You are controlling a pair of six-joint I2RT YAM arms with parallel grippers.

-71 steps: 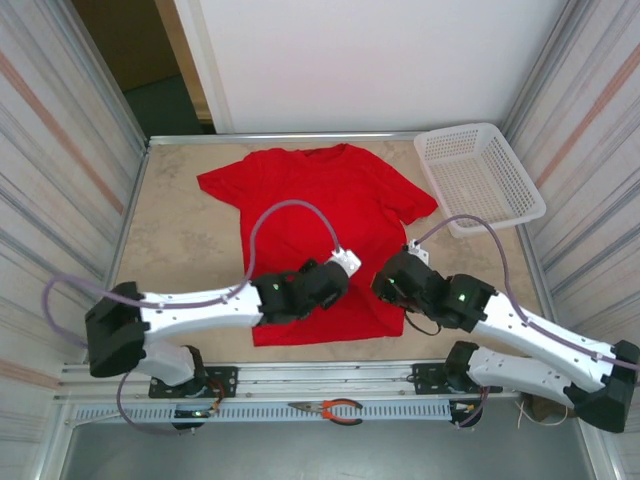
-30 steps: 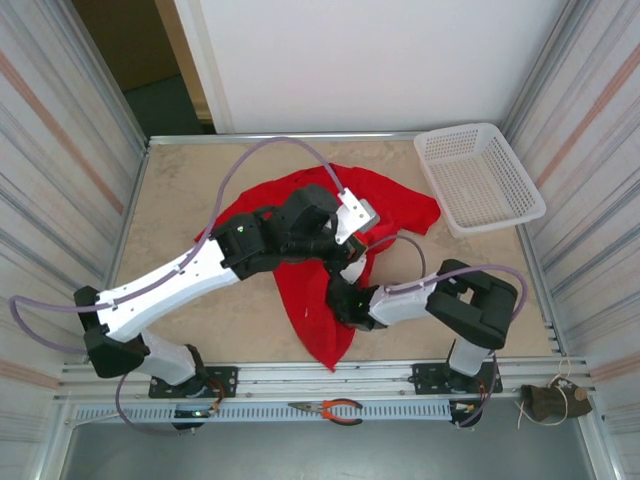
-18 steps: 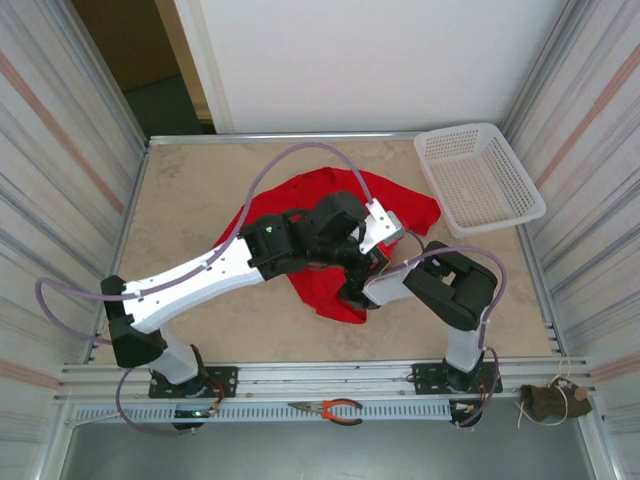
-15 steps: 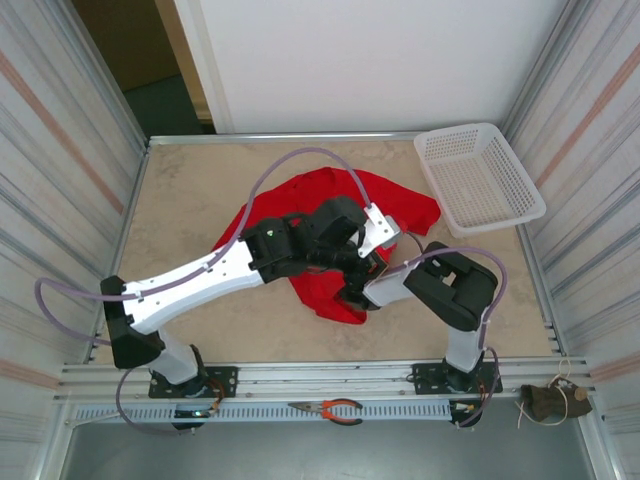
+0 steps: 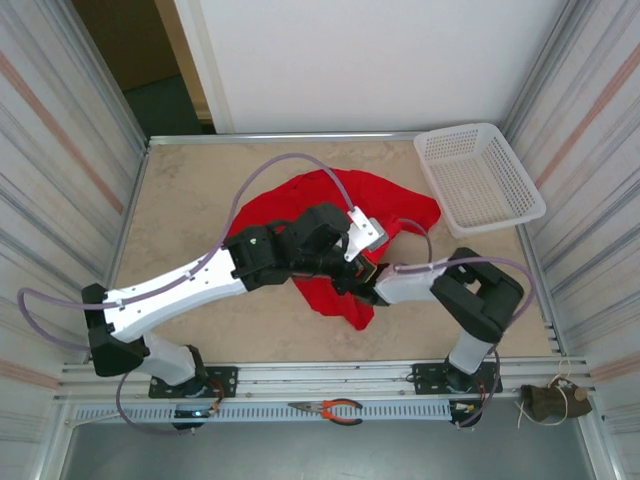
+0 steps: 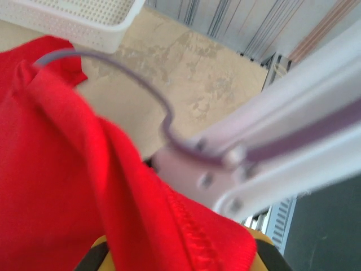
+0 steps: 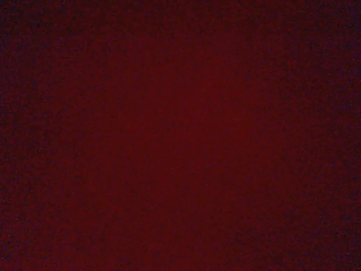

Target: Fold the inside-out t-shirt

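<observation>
Red cloth lies in a crumpled heap on the table [image 5: 190, 230]. The inside-out t-shirt [image 5: 330, 200] is bunched just right of the middle, with one sleeve pointing toward the white basket [image 5: 480, 178] in the far right corner and a tongue of fabric trailing toward the near edge.

My worry is how tightly I am crowded. My left gripper [image 5: 350, 268] holds cloth up high, well above my right gripper [image 5: 366, 288]. From my left wrist I see my right arm's pale link and its grey cable looping just past the hem. A careless pull could hook the cable, knock wrist against wrist, or drag the shirt into a tighter twist instead of spreading it. My right wrist camera is smothered in dark red, so on that side I would be moving blind.

My left arm stretches diagonally from the near left corner to the middle. My right arm is doubled back, elbow toward the right edge and forearm pointing left. Cloth drapes over both sets of fingers, so I cannot tell whether either is spread or pinching.
</observation>
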